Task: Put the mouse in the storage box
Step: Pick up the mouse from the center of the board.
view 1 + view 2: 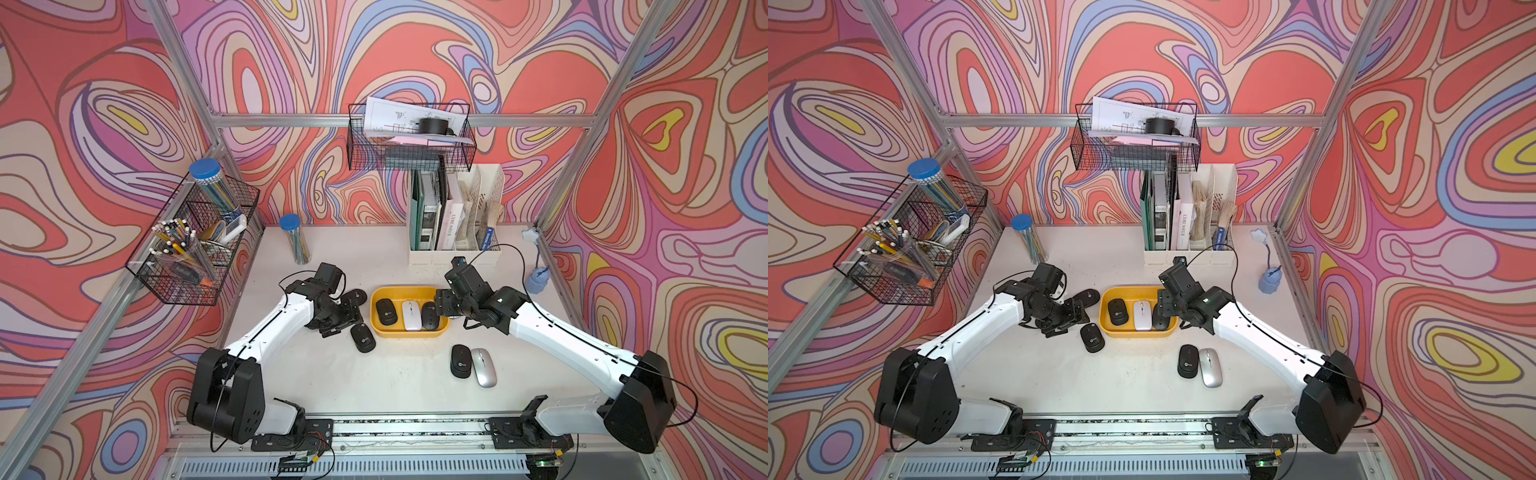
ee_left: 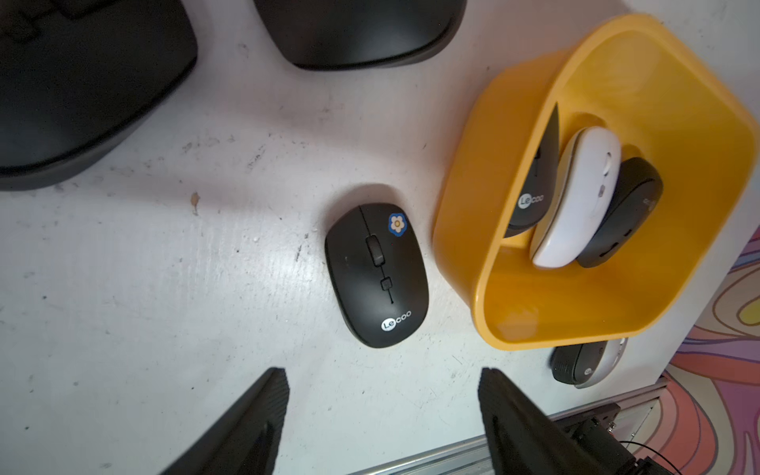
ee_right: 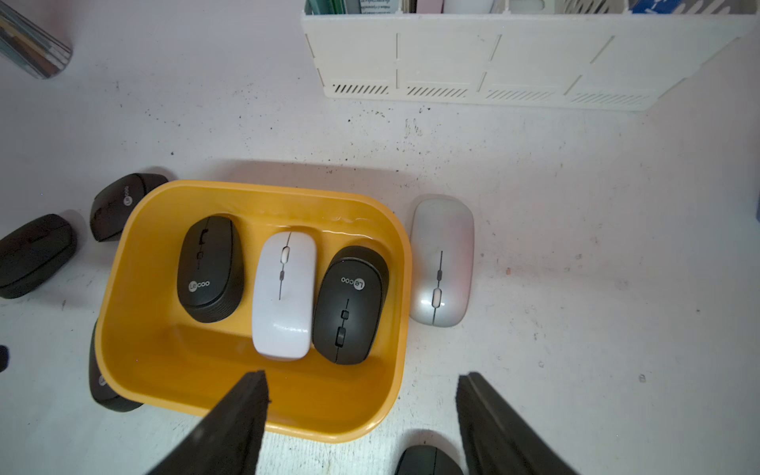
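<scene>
1. Near side of the storage box, toward the front edge of the desk: a near black mouse and a near silver mouse lie side by side, well apart from the box.
2. Off the near left corner of the storage box: the sticker mouse, black with a blue flower sticker, lies flat on the desk. It is close to the box wall but not touching it.
3. The left gripper sits just short of the sticker mouse. Its jaws stand apart with nothing between them and do not contact the mouse.
4. Inside the storage box, three mice lie in a row: a boxed black mouse, a white mouse and a second boxed black mouse.
5. The right gripper is above the near right part of the storage box. Its jaws are spread and empty, with one finger over the box interior and one over the desk outside.
6. Just outside the right wall of the storage box lies a second silver mouse.
7. Beyond the left wall lie two more black mice.
8. Well behind the storage box stands the white file organizer.
</scene>
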You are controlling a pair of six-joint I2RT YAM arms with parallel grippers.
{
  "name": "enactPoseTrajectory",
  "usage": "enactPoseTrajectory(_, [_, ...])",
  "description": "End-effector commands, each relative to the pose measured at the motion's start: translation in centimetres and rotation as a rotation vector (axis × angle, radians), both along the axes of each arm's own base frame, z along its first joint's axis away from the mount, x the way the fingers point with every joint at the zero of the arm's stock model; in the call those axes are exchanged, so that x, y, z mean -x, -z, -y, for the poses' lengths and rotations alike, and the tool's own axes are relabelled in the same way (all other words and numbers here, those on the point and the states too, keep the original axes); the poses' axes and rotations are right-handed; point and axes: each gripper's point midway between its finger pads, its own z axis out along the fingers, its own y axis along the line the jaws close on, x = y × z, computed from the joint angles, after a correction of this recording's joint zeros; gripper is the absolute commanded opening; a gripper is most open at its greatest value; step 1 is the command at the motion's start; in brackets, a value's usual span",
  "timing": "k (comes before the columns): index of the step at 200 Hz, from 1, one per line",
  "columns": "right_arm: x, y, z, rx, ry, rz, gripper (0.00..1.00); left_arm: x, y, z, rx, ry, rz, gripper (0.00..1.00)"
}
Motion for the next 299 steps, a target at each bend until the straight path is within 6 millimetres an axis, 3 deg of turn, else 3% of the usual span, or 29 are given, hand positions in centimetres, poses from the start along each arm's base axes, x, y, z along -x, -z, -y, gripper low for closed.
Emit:
enactPoseTrajectory(1, [0.5, -0.8, -0.5, -0.038, -0.04, 0.025, 0.76, 0.7, 1.1, -0.3, -0.019, -0.061, -0.073, 0.81])
enactPoseTrajectory(37, [0.7, -0.9, -0.2, -0.038, -0.04, 0.033, 0.78, 1.2, 3.2, -0.1, -0.014, -0.124, -0.142, 0.81])
enactPoseTrajectory(77, [0.6, -0.4, -0.2, -0.03, -0.042, 0.031, 0.78, 1.5, 5.1, 1.6, 0.03, -0.115, -0.157, 0.8])
enactPoseTrajectory(122, [0.4, -0.2, 0.0, -0.008, -0.036, 0.029, 0.78, 0.4, 5.3, 2.4, 0.063, -0.132, -0.11, 0.81])
enactPoseTrajectory(176, [0.6, -0.2, 0.3, -0.006, -0.022, 0.028, 0.77, 0.8, 6.4, 2.5, 0.015, -0.092, -0.165, 0.8])
enactPoseTrajectory(260, [0.5, 0.3, 0.1, -0.02, -0.018, 0.02, 0.78, -0.2, 5.4, 3.7, 0.067, -0.079, -0.096, 0.8])
enactPoseTrajectory(299, [0.6, 0.4, -0.1, -0.031, -0.019, 0.015, 0.78, 0.5, 6.4, 3.4, 0.011, -0.06, -0.153, 0.79])
